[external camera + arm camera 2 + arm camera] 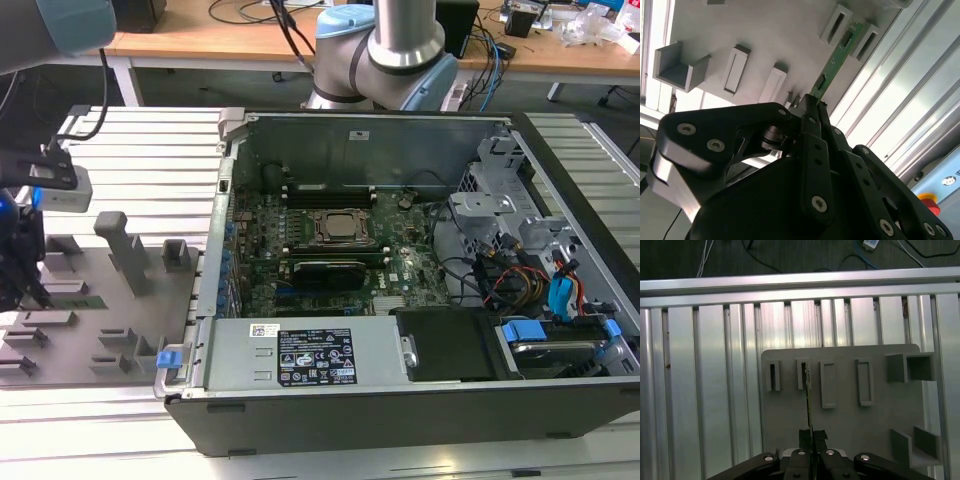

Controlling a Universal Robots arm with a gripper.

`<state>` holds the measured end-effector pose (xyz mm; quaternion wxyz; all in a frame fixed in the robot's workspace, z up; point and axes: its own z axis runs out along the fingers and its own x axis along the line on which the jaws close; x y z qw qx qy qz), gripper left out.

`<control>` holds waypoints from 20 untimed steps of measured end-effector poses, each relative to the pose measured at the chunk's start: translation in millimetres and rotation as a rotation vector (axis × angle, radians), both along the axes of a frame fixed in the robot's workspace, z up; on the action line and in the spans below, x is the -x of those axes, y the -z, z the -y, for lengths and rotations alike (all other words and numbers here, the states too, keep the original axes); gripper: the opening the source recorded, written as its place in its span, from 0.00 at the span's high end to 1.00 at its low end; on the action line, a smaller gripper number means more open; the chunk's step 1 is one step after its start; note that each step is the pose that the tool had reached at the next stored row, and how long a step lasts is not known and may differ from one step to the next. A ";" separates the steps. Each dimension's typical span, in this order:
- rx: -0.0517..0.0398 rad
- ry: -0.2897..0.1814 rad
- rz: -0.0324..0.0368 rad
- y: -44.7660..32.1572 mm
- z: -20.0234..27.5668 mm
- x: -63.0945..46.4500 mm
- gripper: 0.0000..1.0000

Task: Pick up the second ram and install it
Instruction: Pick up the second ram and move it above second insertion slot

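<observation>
Second ram (836, 59) clamped by its broad faces between end effector (812, 102) fingertips, far end lying between two grey fixture blocks (836, 22) near the edge of the grey fixture plate (765, 35), just beside the ribbed metal surface (900, 85). Open computer case (400, 415) well apart.

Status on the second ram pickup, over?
Gripper shut on the second ram. Ram on edge, far end between grey fixture blocks. Open PC case apart, to the exterior view's right.
</observation>
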<state>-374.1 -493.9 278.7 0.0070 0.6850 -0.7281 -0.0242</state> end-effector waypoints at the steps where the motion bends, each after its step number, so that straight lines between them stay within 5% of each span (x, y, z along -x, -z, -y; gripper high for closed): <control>1: 0.0000 0.000 -0.0001 -1.5 0.0 0.0 0.87; 20: 0.0000 0.000 0.0000 -46.1 0.0 -0.1 0.87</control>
